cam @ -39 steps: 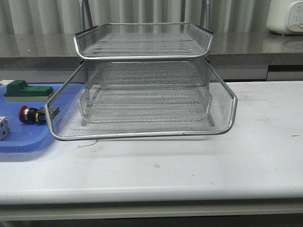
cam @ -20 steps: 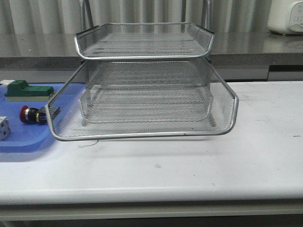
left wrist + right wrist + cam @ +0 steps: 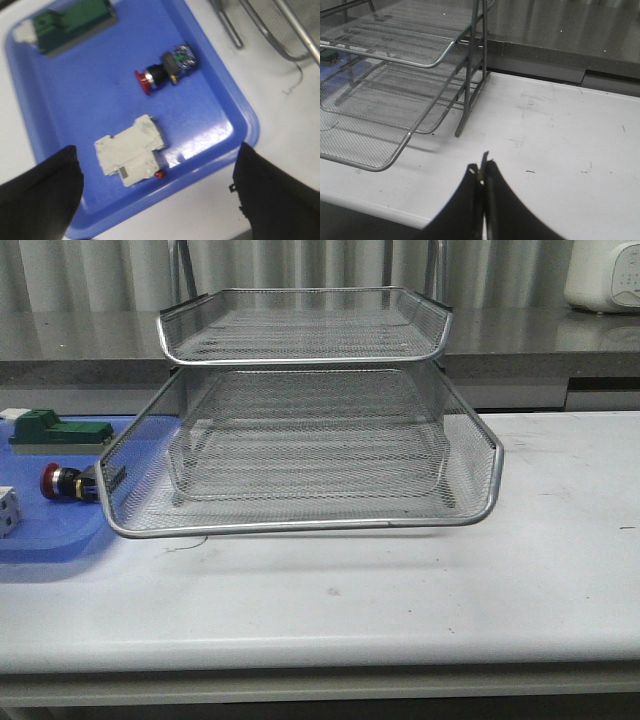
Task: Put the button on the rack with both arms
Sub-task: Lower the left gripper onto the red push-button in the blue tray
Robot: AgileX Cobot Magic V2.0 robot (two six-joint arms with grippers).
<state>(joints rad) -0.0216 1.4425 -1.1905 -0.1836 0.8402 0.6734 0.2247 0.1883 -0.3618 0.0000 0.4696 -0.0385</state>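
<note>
The button (image 3: 162, 71) lies on its side on the blue tray (image 3: 220, 115), touching nothing else there. It has a red mushroom head, then a silver collar and a black cylindrical body, and its far end carries a small block with blue, yellow and green bits. In the left wrist view the red head points away from the rack (image 3: 300, 450) and the end block points toward it. In the front view the button (image 3: 66, 482) sits at the left edge of the scene, just beside the rack's lower front corner, with its red head turned leftward and part of its body seen through the mesh.

Two other things share the tray: a green block (image 3: 72, 25) near one end and a white block (image 3: 131, 156) closer to the camera, both apart from the button.

The rack is a silver wire-mesh letter tray with chrome rims and upright posts, standing on the white tabletop (image 3: 400, 590); nothing lies in the tiers that show. One of its lower tiers ends just short of the edge of the blue tray.

The left gripper (image 3: 160, 195) hangs above the tray with its fingers (image 3: 40, 195) spread wide, one at each side of the view, and nothing between them. The right gripper (image 3: 482, 172) hovers over bare tabletop to the right of the rack, its fingers pressed together and holding nothing.
</note>
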